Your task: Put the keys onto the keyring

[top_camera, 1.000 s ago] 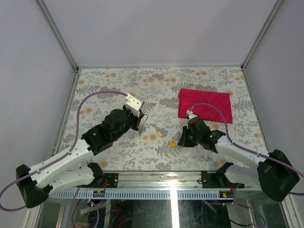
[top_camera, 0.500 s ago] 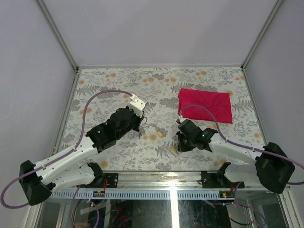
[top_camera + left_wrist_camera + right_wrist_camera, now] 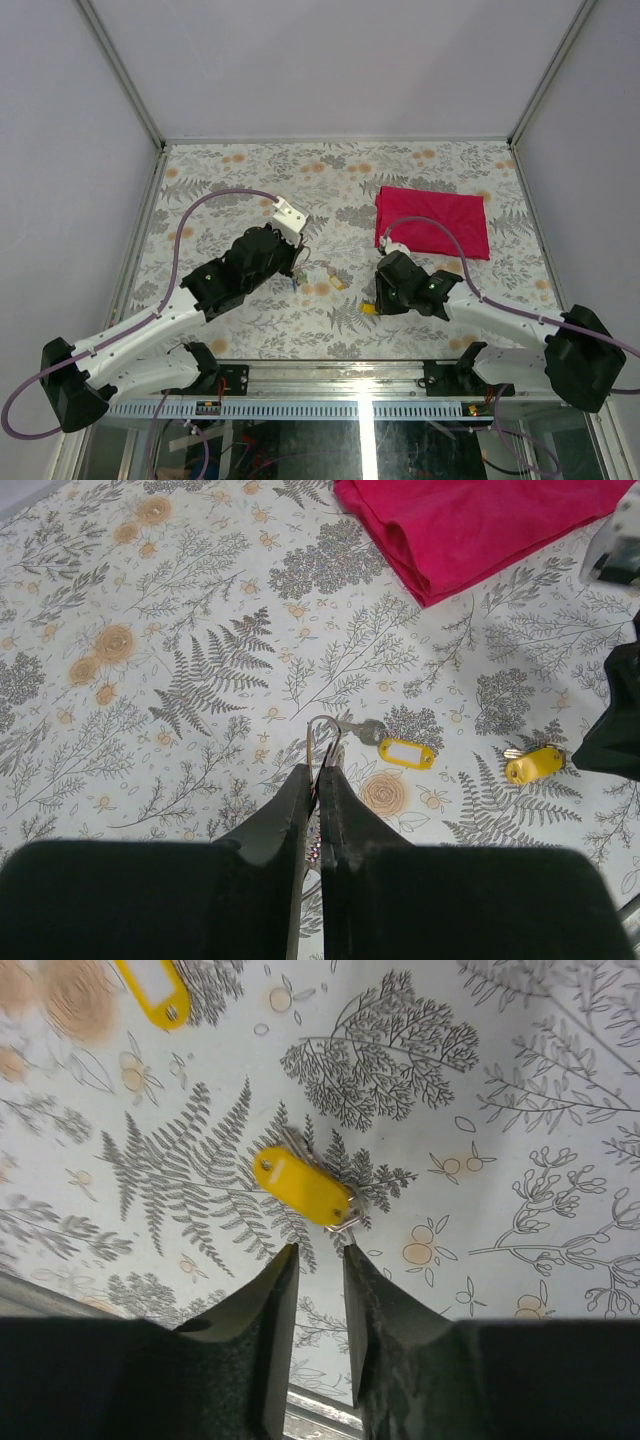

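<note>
My left gripper [image 3: 321, 772] is shut on the keyring [image 3: 325, 725], a thin silver wire loop sticking out past its tips. A silver key with a yellow tag [image 3: 407, 752] lies on the table, well below that loop. A second yellow-headed key [image 3: 302, 1187] lies flat on the table just beyond my right gripper [image 3: 320, 1252]. That gripper's jaws stand slightly apart with nothing between them. In the top view this key [image 3: 368, 309] sits at the right gripper's [image 3: 376, 300] tip, and the left gripper [image 3: 298, 263] hovers to its left.
A folded red cloth [image 3: 432, 222] lies at the back right of the flower-patterned table [image 3: 230, 180]. The metal front rail [image 3: 360, 372] runs close in front of the right gripper. Grey walls enclose the table on three sides.
The right gripper stayed almost in place beside the yellow key, and its jaws parted. The left arm shifted slightly, still pinching the keyring.
</note>
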